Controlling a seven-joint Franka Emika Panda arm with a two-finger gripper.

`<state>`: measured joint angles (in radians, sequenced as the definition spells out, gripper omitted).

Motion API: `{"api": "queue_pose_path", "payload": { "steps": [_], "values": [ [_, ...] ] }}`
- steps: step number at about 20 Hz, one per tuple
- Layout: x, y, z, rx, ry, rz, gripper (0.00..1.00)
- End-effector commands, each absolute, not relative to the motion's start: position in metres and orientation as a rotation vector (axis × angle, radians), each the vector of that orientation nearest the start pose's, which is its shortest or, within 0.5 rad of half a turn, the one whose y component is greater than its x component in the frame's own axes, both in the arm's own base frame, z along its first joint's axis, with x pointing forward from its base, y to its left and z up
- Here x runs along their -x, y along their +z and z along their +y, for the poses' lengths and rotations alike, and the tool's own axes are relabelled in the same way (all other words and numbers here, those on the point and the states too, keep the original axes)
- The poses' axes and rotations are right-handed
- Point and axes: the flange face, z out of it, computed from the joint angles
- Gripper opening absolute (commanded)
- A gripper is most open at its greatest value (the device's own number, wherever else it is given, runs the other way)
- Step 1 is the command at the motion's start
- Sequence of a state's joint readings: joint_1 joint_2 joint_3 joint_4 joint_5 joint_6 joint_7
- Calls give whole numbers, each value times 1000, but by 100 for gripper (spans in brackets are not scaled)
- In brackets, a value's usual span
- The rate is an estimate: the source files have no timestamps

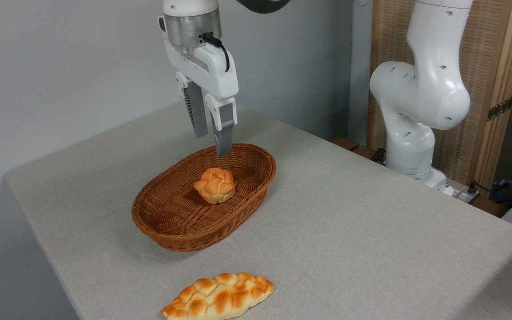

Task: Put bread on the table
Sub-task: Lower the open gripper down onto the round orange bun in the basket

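The bread (214, 185), a small round bun with a knotted golden-orange top and a paler underside, lies inside the brown wicker basket (174, 222). It sits on the basket floor, toward the far end, and it does not touch the rim.

The basket is oval and stands on the bench (349, 231), which is covered with a plain light grey cloth. The basket is about in the middle of the bench, a little to the left.

The pincer (211, 143) hangs above the far end of the basket and points straight down. Its two fingers are apart with a wide gap between them, and nothing is held in this gap. The tip of the nearer finger (223, 144) appears in front of the far rim of the basket, and it is clearly higher than the bread, not touching it.

A long flat braided loaf (218, 297) lies on the cloth near the front edge of the bench, well apart from the basket.

The white base of the arm (416, 102) stands behind the right side of the bench, before a wooden panel.
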<state>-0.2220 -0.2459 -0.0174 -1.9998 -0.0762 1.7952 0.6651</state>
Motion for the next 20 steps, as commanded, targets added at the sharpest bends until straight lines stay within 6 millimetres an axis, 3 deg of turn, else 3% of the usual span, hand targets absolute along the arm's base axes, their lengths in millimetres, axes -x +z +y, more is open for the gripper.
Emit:
{"api": "queue_pose_path", "payload": {
  "steps": [1, 8, 14, 20],
  "values": [
    [-466, 568, -122, 2894, -165, 1378, 100],
    [-454, 535, -153, 2836, -204, 1442, 100],
    [-445, 513, -158, 2872, -201, 1448, 100],
    [-425, 475, -184, 2800, -210, 1516, 100]
  ]
}}
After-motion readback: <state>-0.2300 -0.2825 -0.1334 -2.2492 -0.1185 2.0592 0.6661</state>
